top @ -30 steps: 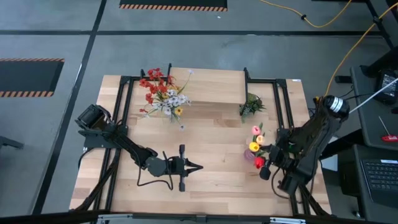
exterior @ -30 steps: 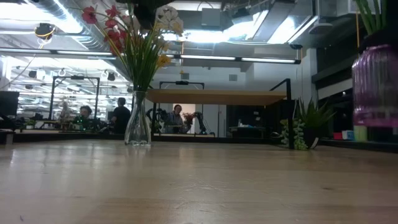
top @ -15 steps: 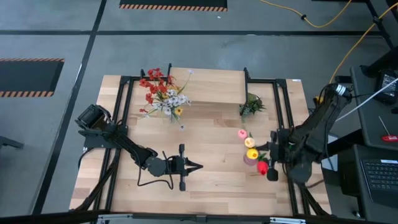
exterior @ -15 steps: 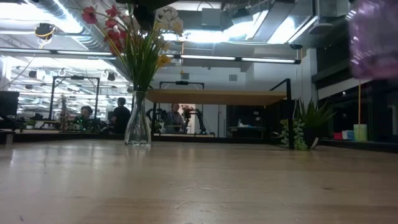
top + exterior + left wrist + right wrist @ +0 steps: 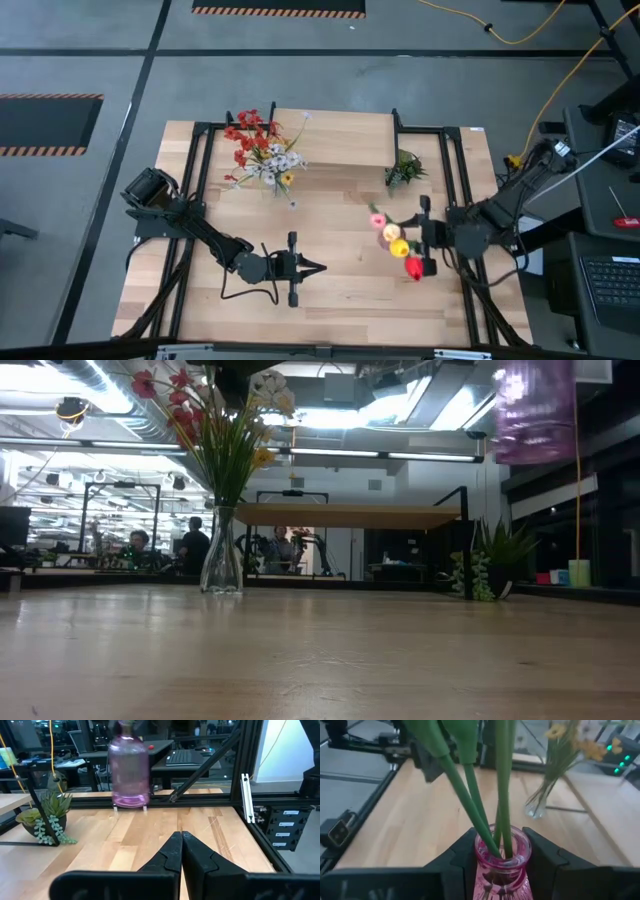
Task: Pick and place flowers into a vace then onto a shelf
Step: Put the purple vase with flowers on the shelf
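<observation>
My right gripper (image 5: 415,240) is shut on a purple glass vase (image 5: 535,410) that carries pink, yellow and red tulips (image 5: 398,246). The vase hangs in the air over the table's right half; the left wrist view shows the vase (image 5: 130,775) too. My left gripper (image 5: 318,267) rests shut near the table's middle, close to the near edge. A clear vase (image 5: 268,175) with red, white and yellow sprays stands on its base at the left end of the shelf (image 5: 335,138), a light wood top on black legs at the far side. My right gripper pinches the purple vase by its neck (image 5: 502,857), just under the rim, with one finger (image 5: 460,862) on each side. It comes from the table's right, about level. The vase is lifted clear and roughly upright, with the tulip stems rising out of its mouth.
A small green potted plant (image 5: 403,170) sits by the shelf's right leg. Black frame rails (image 5: 455,180) run along both sides of the table. People sit at desks in the room beyond the far edge (image 5: 190,545).
My right gripper has risen with the purple vase and carried it toward the table's left. In the low view the vase climbed from mid-height to the top of the picture and shifted left. The tulips moved left with it.
</observation>
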Action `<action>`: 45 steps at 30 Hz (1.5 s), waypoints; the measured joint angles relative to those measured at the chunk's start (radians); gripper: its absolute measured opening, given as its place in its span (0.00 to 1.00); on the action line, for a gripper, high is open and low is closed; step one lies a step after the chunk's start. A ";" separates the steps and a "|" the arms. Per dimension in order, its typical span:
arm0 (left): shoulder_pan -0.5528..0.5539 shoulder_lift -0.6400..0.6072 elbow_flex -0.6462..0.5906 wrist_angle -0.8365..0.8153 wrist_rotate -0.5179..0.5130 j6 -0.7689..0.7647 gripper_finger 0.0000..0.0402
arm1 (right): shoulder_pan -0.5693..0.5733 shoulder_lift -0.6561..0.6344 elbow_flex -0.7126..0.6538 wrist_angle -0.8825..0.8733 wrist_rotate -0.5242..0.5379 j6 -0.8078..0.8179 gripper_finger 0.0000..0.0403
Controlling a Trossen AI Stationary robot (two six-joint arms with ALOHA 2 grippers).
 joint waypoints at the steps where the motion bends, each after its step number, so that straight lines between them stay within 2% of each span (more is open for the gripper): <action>1: 0.000 0.000 0.000 0.000 0.000 0.000 0.01 | -0.025 -0.003 0.000 0.020 -0.018 -0.027 0.30; 6: 0.000 0.000 0.000 -0.006 0.001 0.001 0.00 | -0.161 -0.009 -0.048 0.193 -0.234 -0.172 0.30; 10: 0.000 0.000 0.000 -0.011 0.001 0.001 0.01 | -0.279 -0.049 -0.108 0.306 -0.291 -0.329 0.30; 13: 0.000 0.000 0.000 -0.011 -0.001 0.003 0.01 | -0.371 -0.095 -0.127 0.363 -0.426 -0.374 0.30; 15: 0.000 0.000 0.000 -0.011 -0.010 0.020 0.00 | -0.442 -0.120 -0.129 0.351 -0.502 -0.373 0.30; 21: 0.022 0.000 0.000 -0.010 -0.110 0.002 0.01 | -0.645 -0.149 -0.120 0.319 -0.642 -0.395 0.30; 35: 0.052 0.000 0.000 -0.014 -0.076 -0.008 0.01 | -1.012 -0.059 -0.027 0.305 -1.013 -0.433 0.30; 45: 0.052 0.000 0.000 -0.014 -0.076 -0.008 0.01 | -1.199 0.103 0.140 0.262 -1.114 -0.489 0.30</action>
